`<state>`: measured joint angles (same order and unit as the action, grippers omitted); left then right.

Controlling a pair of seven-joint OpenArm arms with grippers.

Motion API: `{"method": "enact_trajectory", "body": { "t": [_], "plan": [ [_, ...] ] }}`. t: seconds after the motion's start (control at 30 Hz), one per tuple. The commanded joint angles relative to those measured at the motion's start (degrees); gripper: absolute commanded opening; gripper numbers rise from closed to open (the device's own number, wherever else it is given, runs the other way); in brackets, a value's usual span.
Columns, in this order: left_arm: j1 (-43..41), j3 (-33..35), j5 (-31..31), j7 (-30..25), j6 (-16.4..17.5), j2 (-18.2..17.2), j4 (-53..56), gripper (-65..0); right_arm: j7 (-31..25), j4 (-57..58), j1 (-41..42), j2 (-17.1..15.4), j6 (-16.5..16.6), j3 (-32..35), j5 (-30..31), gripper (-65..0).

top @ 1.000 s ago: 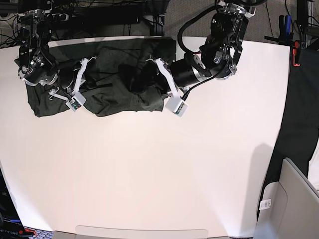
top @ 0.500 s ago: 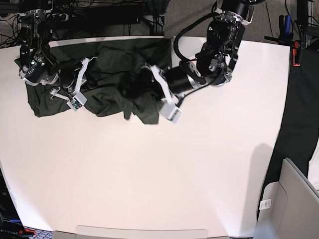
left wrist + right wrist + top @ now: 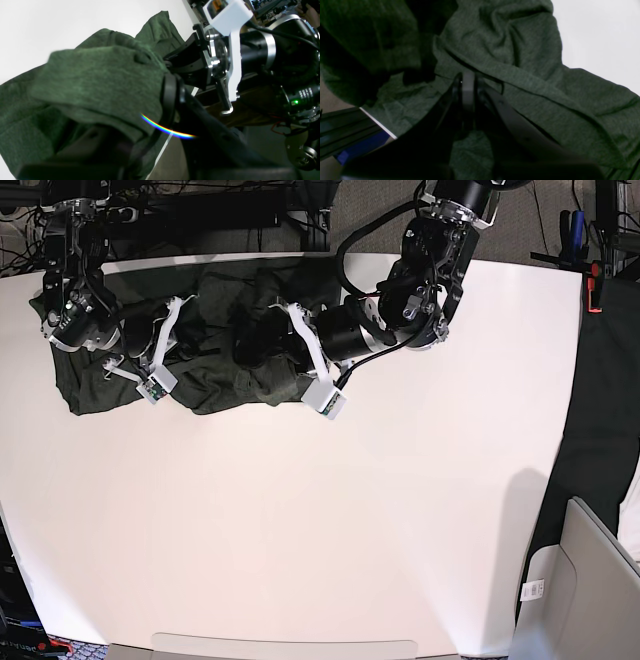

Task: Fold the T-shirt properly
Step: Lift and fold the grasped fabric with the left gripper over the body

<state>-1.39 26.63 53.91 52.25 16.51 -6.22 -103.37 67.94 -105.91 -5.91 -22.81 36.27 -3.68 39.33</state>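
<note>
The shirt (image 3: 200, 350) is bunched along the far edge of the tabletop (image 3: 330, 520), more of a crumpled strip than anything folded. A thick wad of it is seen draped right over the left hand (image 3: 172, 100) in the left wrist view, so a fold of cloth seems to be carried or dragged toward the middle of the pile. Whether those jaws are actually clamped on the fabric can't be told; the cloth hides the tips.

The right hand (image 3: 467, 85) is pressed together, with its tips buried in the shirt near a seam. It looks like a thin bit of cloth is pinched there, but that can't be confirmed from the wrist view either.

What could go wrong, as a guess:

- If the left grip is loose, the wad could slip off mid-move and be dropped in a heap, so the fold ends up lopsided.
- Several layers seem to be gathered at once, so a sleeve could get trapped inside and a lump left in the fold.
- The shirt sits close to the far edge of the tabletop, so a pull in that direction could send part of it over the side.
- With both hands in the same cloth, opposing pulls could stretch the knit or yank it out of the right hand.
- Fabric over the left hand could snag on the camera bracket (image 3: 232, 30).
</note>
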Motion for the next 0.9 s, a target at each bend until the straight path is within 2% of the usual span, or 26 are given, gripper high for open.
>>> {"method": "enact_trajectory", "body": {
  "t": [0.0, 0.17, 0.4, 0.53, 0.73, 0.87],
  "plan": [
    [1.0, 0.0, 1.3, -1.2, 0.7, 0.4, -0.8, -57.2, -0.7, -0.9, 0.8, -0.7, 0.3, -0.5, 0.8, -64.8],
    [1.0, 0.2, 1.3, -1.0, 0.7, 0.5, -0.8, -50.7, -0.7, -0.9, 0.9, -0.7, 0.3, -0.5, 0.8, -64.8],
    [1.0, 4.1, 1.3, -1.0, 0.7, 0.5, -1.0, -41.7, -0.8, -0.9, 0.9, -0.7, 0.3, -0.5, 0.7, -64.8],
    [1.0, 3.3, 1.2, -1.0, 0.7, -0.1, -1.1, -41.3, -0.8, -0.9, 0.9, -0.7, 0.3, -0.5, 0.6, -64.8],
    [0.9, -2.5, 1.1, -1.6, 0.5, -6.3, -0.8, -41.4, -0.9, -0.9, 0.8, -0.7, 0.3, -0.5, 0.6, -64.8],
    [0.6, -3.2, -1.1, -1.7, 0.4, -8.8, -0.7, -44.7, -0.9, -0.9, 0.9, -0.6, 0.3, -0.5, 0.7, -64.8]
  ]
}}
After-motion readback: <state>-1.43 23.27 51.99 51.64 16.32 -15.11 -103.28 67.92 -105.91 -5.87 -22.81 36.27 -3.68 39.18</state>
